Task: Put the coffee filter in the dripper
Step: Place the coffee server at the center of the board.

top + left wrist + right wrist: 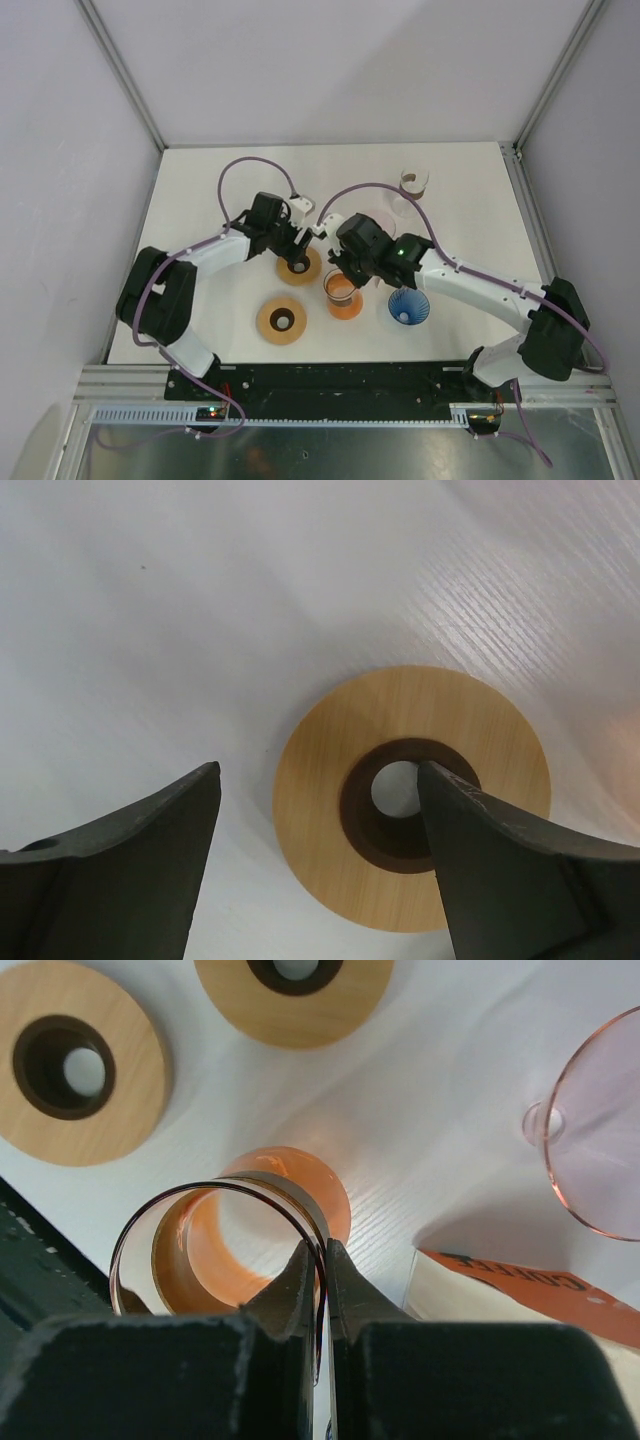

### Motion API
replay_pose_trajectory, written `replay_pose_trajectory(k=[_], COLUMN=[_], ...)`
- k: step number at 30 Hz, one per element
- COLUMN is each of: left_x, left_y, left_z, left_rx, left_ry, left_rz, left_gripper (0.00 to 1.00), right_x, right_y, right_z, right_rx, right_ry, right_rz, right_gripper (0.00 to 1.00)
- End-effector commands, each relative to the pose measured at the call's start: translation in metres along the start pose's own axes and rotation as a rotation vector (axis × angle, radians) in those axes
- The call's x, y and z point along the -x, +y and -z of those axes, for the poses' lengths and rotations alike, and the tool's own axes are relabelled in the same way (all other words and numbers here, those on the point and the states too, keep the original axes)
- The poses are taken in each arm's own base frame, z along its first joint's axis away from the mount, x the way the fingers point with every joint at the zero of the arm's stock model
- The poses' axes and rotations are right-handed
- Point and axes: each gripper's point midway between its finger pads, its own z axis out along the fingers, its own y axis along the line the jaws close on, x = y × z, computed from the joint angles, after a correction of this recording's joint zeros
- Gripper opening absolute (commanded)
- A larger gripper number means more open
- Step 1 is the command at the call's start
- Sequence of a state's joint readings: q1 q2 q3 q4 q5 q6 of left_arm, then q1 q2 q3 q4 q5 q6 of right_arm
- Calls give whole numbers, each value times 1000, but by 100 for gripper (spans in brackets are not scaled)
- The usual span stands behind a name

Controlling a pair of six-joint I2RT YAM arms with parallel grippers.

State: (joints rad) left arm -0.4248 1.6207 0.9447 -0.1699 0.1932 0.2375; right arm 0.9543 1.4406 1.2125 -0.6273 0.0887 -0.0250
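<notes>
- Coffee filter: none seen loose; an orange-labelled pack (480, 1300), likely filters, lies just beside the orange dripper (310, 1185).
- Right gripper (322, 1252) pinches the dripper's rim.
- Left gripper (320, 770) hangs wide over a wooden ring (450, 710).
- Judged step: positioning the dripper; next, fetch a filter.

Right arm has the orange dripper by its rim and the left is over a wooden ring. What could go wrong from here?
1. The right gripper pinches only the thin rim of the orange dripper; it could slip or tip if lifted.
2. The left gripper hangs open over the wooden ring, close beside the right arm; they may collide.
3. The filter pack beside the dripper could get knocked.
</notes>
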Motion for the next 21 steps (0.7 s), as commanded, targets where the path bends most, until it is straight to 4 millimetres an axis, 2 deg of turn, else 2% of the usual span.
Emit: replay_pose_trajectory(k=[1,6,12,14,18,21], left_x=[15,9,3,1,-2,-4], left_y=[-3,-13,-5,-4,-3,-5], left_z=[-3,-3,-11,-12,-9,-6], left_rx=[9,-34,5,10,16,11], left_ry=[-23,-18,15,21,23,21], left_rz=[-58,-70,-62,-62,-80,-96], left_gripper=[83,83,76,75,74,74], right_x=[14,8,0,0,-1,1], right_y=[-5,0,-2,0,2,3], right_z=[-14,-29,-44,-48,-52,-51], right_rx=[27,76,94,106,117,121], right_ry=[-86,-100,-79,-79,-78,-85], right_rz=[-9,-25,-48,-49,-51,-51], right_gripper=[0,0,0,5,30,40])
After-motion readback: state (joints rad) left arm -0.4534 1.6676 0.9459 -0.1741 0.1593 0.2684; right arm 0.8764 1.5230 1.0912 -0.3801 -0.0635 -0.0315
